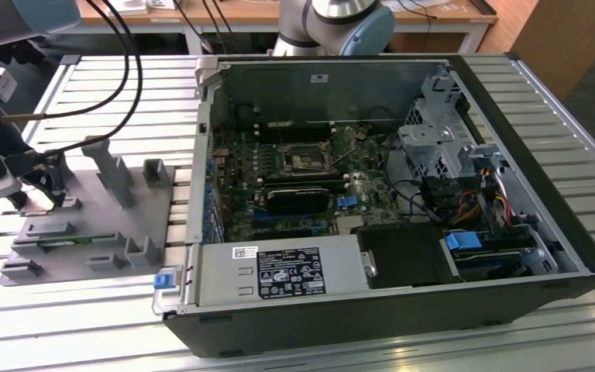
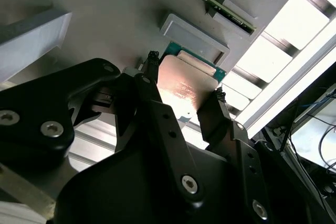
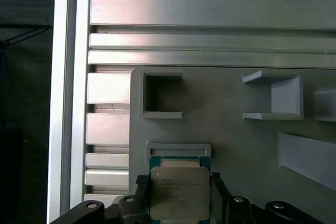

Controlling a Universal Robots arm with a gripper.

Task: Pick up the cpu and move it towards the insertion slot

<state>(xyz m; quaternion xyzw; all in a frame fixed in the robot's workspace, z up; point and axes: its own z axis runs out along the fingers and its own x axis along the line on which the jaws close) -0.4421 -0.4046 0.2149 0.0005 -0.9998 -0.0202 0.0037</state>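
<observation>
The cpu [image 3: 180,192] is a flat square chip with a silvery top and a green rim. It sits between my gripper's [image 3: 178,180] black fingers, right at a grey holder frame [image 3: 178,148] on the fixture plate. In the second wrist view the cpu [image 2: 184,85] has a finger [image 2: 152,61] against each of two opposite sides, so the gripper [image 2: 185,77] is shut on it. In the exterior view my gripper [image 1: 44,186] hangs over the plate at the exterior view's left. The insertion slot [image 1: 303,157] lies far off, on the motherboard inside the open computer case.
The grey fixture plate [image 1: 91,225] carries upright posts [image 1: 106,167] and a green memory stick [image 1: 55,242]. The computer case [image 1: 401,302] has tall walls, a long black card [image 1: 297,198] and cable bundles [image 1: 463,201]. Black cables [image 1: 122,70] hang above the slatted aluminium table [image 1: 122,85].
</observation>
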